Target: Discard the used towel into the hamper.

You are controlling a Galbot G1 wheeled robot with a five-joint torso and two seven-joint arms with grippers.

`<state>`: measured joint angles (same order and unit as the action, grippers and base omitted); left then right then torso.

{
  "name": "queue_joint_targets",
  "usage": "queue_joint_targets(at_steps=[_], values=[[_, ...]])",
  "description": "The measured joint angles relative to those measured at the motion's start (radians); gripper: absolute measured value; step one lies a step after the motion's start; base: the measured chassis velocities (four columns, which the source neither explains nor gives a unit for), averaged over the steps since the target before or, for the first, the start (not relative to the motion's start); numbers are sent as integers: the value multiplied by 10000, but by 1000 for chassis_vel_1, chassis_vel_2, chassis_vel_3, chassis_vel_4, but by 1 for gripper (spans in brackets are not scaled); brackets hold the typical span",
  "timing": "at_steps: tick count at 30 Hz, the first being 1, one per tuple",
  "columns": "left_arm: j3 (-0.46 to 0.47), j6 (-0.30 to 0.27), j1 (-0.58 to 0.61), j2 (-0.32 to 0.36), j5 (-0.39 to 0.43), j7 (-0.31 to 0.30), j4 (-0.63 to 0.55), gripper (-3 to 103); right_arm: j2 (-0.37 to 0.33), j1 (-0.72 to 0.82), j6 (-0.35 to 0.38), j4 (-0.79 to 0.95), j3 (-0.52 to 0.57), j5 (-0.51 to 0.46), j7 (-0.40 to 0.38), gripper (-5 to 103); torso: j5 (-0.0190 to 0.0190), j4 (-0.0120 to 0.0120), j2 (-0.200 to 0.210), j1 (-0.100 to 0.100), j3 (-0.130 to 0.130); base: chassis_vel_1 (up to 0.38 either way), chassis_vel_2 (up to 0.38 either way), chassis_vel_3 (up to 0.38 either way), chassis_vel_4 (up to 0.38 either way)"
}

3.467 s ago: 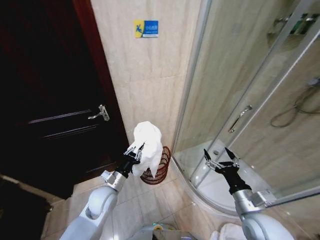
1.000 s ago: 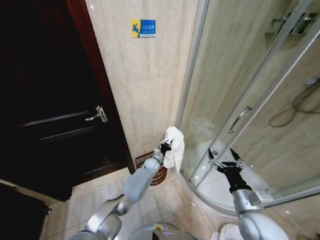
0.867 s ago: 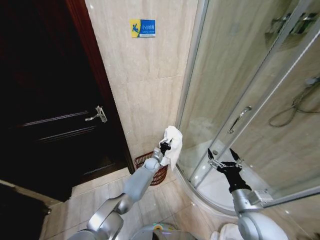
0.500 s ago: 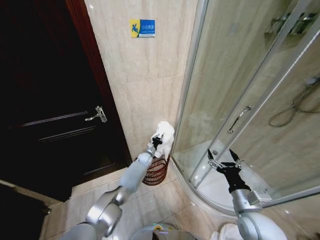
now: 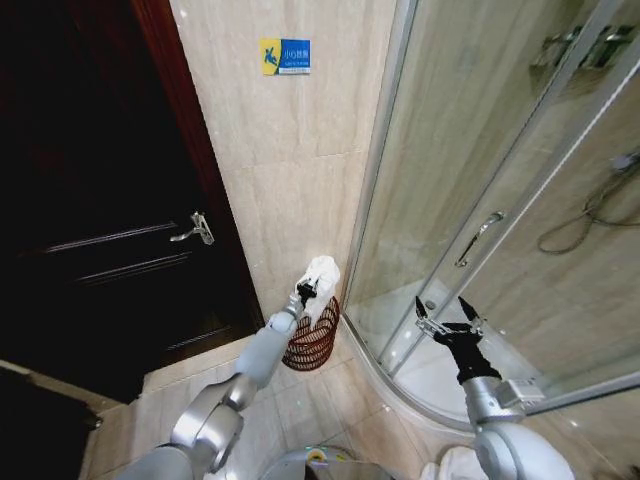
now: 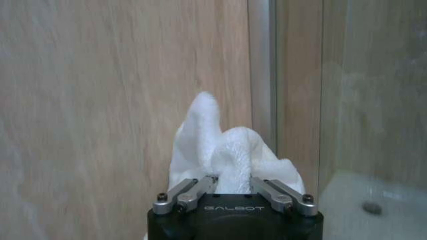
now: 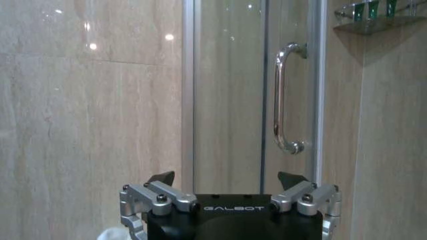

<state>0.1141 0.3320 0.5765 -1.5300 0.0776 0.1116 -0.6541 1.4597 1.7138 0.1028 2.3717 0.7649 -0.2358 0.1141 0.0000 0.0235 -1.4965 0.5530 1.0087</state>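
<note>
I see the hamper on the floor at 6 o'clock of my left gripper, which has swung back from the shower door and clamps the towel directly above it. Right gripper waits, jaws apart.

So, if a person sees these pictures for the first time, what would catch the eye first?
Probably the white towel, bunched in the left claw at the end of the outstretched arm, just above the red-brown wire hamper on the floor by the tiled wall. Next comes the dark wooden door on the left and the glass shower enclosure on the right, where the right claw waits open.
</note>
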Motion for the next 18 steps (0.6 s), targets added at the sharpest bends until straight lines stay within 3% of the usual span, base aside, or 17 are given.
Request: queue_joint_targets(at_steps=[4,5,7,9,11,12,18], values=[[202,-169,70,25,-459,-216,-27,32,18,27,-76,2,-1,-16,21,100,1,-3,0,0,0,0,0,0,0],[202,-169,70,25,-459,-216,-27,32,18,27,-76,2,-1,-16,21,100,1,-3,0,0,0,0,0,0,0],[316,-273,43,24,-759,-394,-110,43,44,76,-121,2,-12,-15,36,100,1,-3,0,0,-1,0,0,0,0],[350,-347,26,22,-944,-539,-134,43,52,100,-137,7,-12,-16,41,100,0,-1,0,0,-1,0,0,0,0],[477,-489,-22,1,-1338,-854,-134,53,56,155,-185,35,10,-20,45,100,0,0,0,0,-1,0,0,0,0],[477,-489,-22,1,-1338,-854,-134,53,56,155,-185,35,10,-20,45,100,0,0,0,0,-1,0,0,0,0],[484,-392,109,36,-1386,-1059,-466,81,55,244,-246,106,53,-43,45,100,0,-1,0,0,-1,0,0,0,0]])
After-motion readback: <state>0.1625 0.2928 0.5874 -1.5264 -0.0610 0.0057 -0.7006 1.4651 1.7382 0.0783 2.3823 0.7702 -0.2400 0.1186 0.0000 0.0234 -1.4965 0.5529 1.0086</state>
